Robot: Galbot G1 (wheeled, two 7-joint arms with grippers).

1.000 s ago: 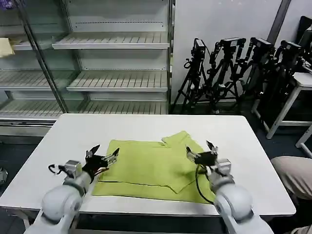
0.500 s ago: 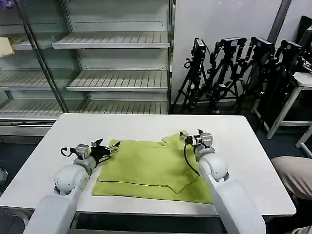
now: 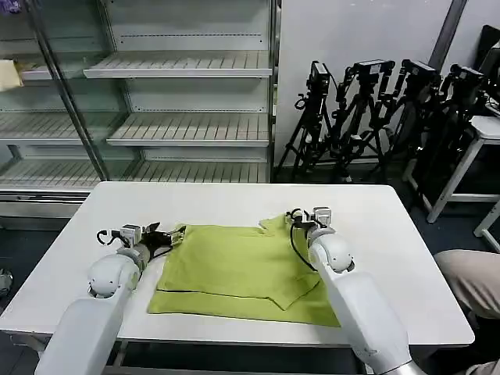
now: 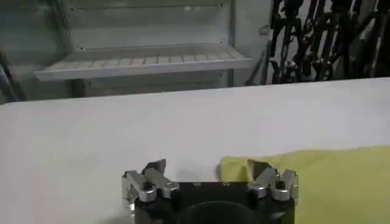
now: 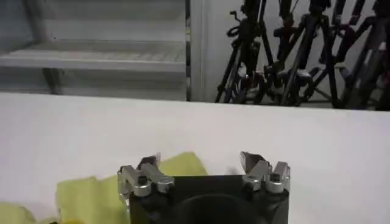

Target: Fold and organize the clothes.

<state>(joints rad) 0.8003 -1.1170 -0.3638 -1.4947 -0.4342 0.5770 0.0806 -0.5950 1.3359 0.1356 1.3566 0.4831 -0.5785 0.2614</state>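
Observation:
The clothes are one lime yellow-green T-shirt (image 3: pixel 242 269), partly folded and lying flat on the white table (image 3: pixel 234 203). My left gripper (image 3: pixel 169 235) is low at the shirt's far left corner and stands open; in the left wrist view that corner (image 4: pixel 317 176) lies by one fingertip of the gripper (image 4: pixel 207 168). My right gripper (image 3: pixel 301 218) is open at the far right sleeve. In the right wrist view the sleeve tip (image 5: pixel 183 165) sits between the spread fingers of the gripper (image 5: pixel 200 161). Neither gripper holds fabric.
Empty metal shelving (image 3: pixel 180 125) stands behind the table. Black tripods (image 3: pixel 375 117) crowd the back right, beside another white table (image 3: pixel 484 133). A person's beige-trousered knee (image 3: pixel 469 281) is at the right edge. Bare tabletop surrounds the shirt.
Both arms have reached forward from the shirt's near side to its far edge. The grippers now sit low at the two far corners, still open.

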